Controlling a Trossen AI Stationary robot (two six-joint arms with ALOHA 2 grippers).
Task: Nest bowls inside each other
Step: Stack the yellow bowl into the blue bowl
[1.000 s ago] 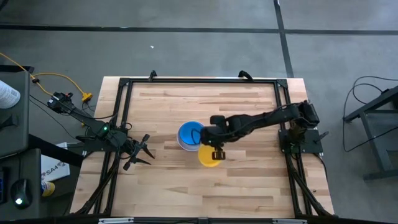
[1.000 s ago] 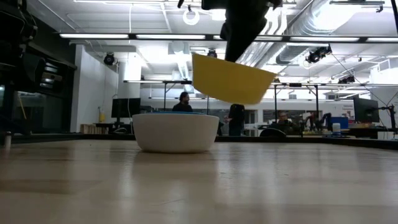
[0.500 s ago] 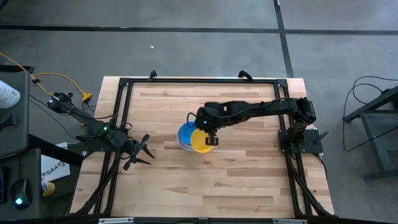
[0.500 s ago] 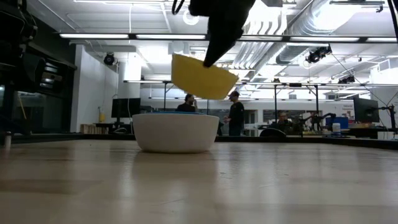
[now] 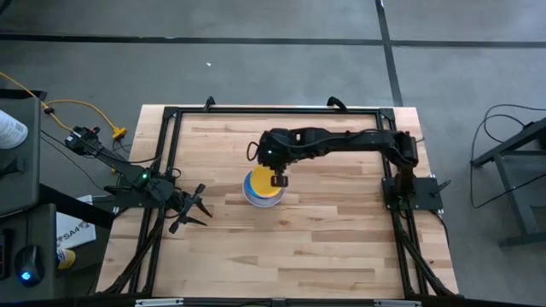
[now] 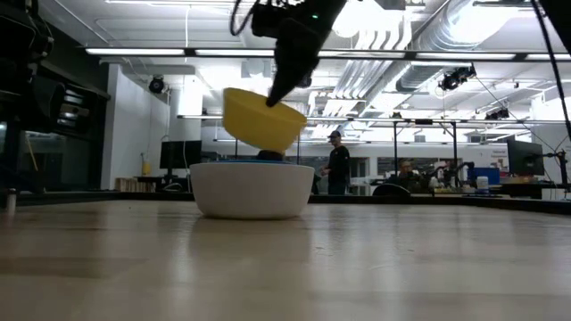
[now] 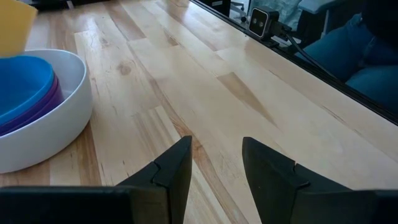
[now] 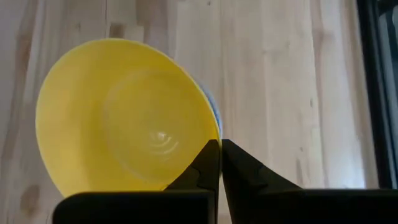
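Item: yellow bowl (image 6: 261, 119) — held tilted in the air just above the stack, gripped by its rim. Right pincer (image 5: 278, 180) is clamped tight on that rim, its fingers (image 8: 214, 163) pressed together with the thin wall between them.

Item: white bowl (image 6: 252, 189) — on the counter (image 5: 324, 239) near its middle, with the blue bowl (image 7: 25, 84) nested inside and a purple bowl (image 7: 45, 107) showing under the blue rim. No red-pink bowl can be made out.

Item: left pincer (image 7: 214, 163) — parked low at the counter's left side, fingers spread, holding nothing.

Risk: the yellow bowl hangs at a slant from an edge grip. Released this way, it could land on its rim, wedge crooked in the blue bowl or tip out over the white wall. Lowered off-centre, it may also shove the light stack sideways.

Change: a second ago the yellow bowl was off to the stack's front right — it has since travelled over the stack without dropping. The stack itself has not shifted, and the left arm has not stirred.
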